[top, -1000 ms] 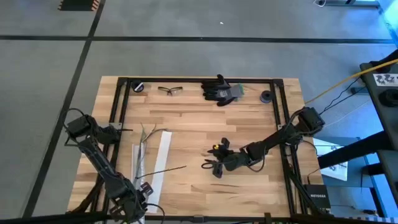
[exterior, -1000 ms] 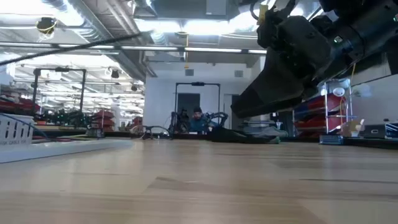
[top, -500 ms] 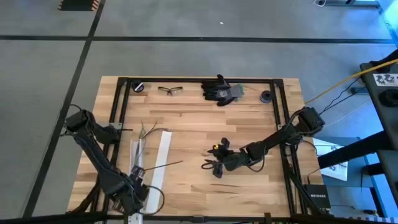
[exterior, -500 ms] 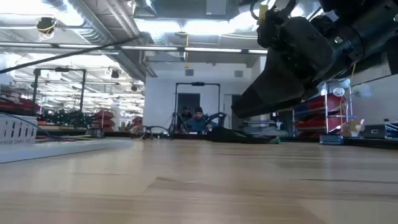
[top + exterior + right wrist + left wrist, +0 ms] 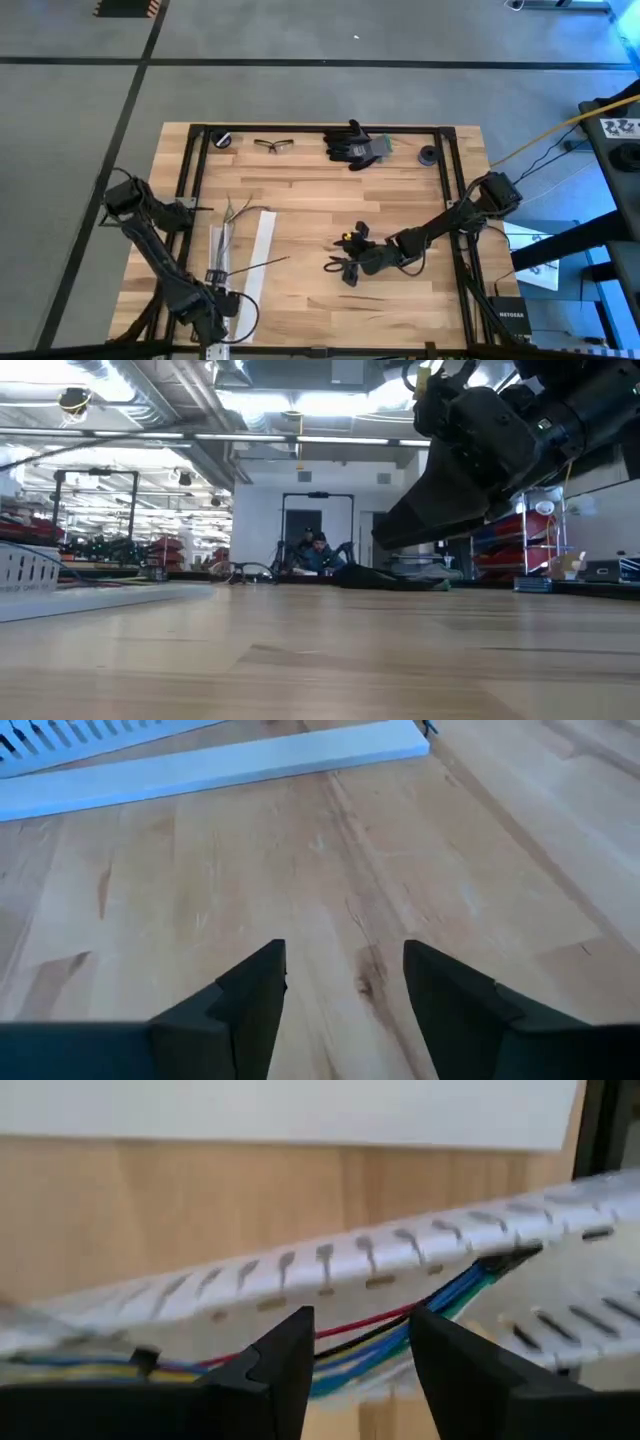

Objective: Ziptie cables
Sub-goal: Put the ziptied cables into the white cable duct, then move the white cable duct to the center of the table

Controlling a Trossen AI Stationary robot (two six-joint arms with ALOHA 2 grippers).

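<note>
Hovering over slotted white channel strip (image 5: pixel 340 1270) at table's left-front: left gripper (image 5: pixel 355 1355), fingers apart, nothing between them. Cables (image 5: pixel 400 1325), red, blue, yellow, black, lie in channel just beyond fingertips. Right gripper (image 5: pixel 345 985) sits mid-table, jaws apart over bare wood, well clear of cables.

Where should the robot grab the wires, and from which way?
Probably mid-run, where the cables lie packed side by side in the slotted white channel, not the splayed ends. Come from above: the left gripper, open, already faces that stretch.
</note>
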